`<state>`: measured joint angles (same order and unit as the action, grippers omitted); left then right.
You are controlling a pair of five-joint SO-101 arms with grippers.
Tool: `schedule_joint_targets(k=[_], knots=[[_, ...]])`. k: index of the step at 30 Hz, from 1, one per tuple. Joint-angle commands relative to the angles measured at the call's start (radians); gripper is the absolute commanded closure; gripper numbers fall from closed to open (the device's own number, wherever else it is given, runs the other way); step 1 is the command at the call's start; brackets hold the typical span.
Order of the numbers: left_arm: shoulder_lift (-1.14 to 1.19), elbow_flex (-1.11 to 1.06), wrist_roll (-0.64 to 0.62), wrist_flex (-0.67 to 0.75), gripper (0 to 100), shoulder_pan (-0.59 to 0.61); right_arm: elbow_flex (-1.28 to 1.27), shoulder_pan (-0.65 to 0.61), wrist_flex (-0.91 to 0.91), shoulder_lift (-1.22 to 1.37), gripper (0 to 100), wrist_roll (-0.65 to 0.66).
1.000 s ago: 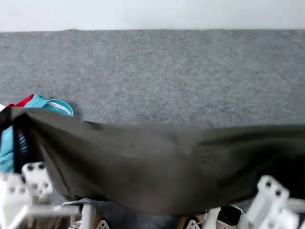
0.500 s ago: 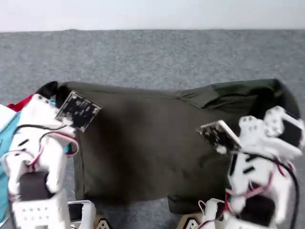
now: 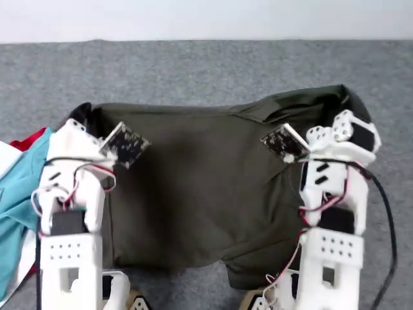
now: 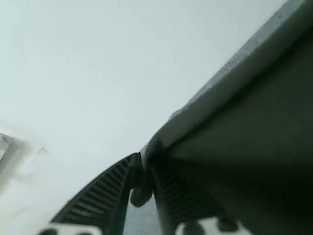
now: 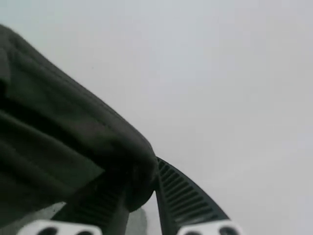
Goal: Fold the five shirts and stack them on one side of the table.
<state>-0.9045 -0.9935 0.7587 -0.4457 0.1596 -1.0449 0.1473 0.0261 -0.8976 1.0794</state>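
A dark olive shirt (image 3: 206,187) lies spread over the grey table (image 3: 213,71), with its far edge held up between my two arms. At the shirt's far left corner my left gripper (image 3: 79,117) is shut on the cloth. The left wrist view has the fingers (image 4: 171,193) pinching the shirt's edge (image 4: 234,122). My right gripper (image 3: 353,110) is shut on the far right corner, and in the right wrist view the bunched fabric (image 5: 73,132) sits between its fingers (image 5: 181,193).
A heap of other shirts (image 3: 19,187), teal, red and white, lies at the left edge beside my left arm. The grey table stretches bare beyond the shirt to a white wall (image 3: 206,19). Both arm bases stand at the near edge.
The olive shirt, hanging up close to the camera a second ago, has swung away and down onto the table. Both arms have moved forward and lower with its far corners.
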Motion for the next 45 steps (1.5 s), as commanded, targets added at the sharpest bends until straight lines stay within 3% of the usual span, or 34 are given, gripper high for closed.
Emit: schedule_joint_targets(k=[1,4,20,32,38,41,45], knots=[[0.16,0.157,0.014,0.035,100,0.003,0.144,-0.01,0.03,0.105,98.9,-0.058],[0.305,0.278,0.014,0.035,100,0.005,0.255,-0.013,0.027,0.211,98.9,-0.132],[0.939,0.938,0.014,0.049,100,-0.002,0.842,-0.025,-0.035,0.791,98.9,-0.198],[1.091,1.072,0.014,0.055,100,-0.026,1.119,-0.027,-0.036,1.035,98.9,-0.198],[1.129,1.13,0.014,0.048,100,-0.031,1.138,-0.044,-0.102,1.04,98.9,-0.198],[1.102,1.129,0.014,-0.032,100,-0.037,1.14,-0.058,-0.242,1.006,98.9,-0.198],[1.054,1.129,0.014,-0.267,100,-0.044,1.135,-0.062,-0.449,0.955,98.9,-0.198]])
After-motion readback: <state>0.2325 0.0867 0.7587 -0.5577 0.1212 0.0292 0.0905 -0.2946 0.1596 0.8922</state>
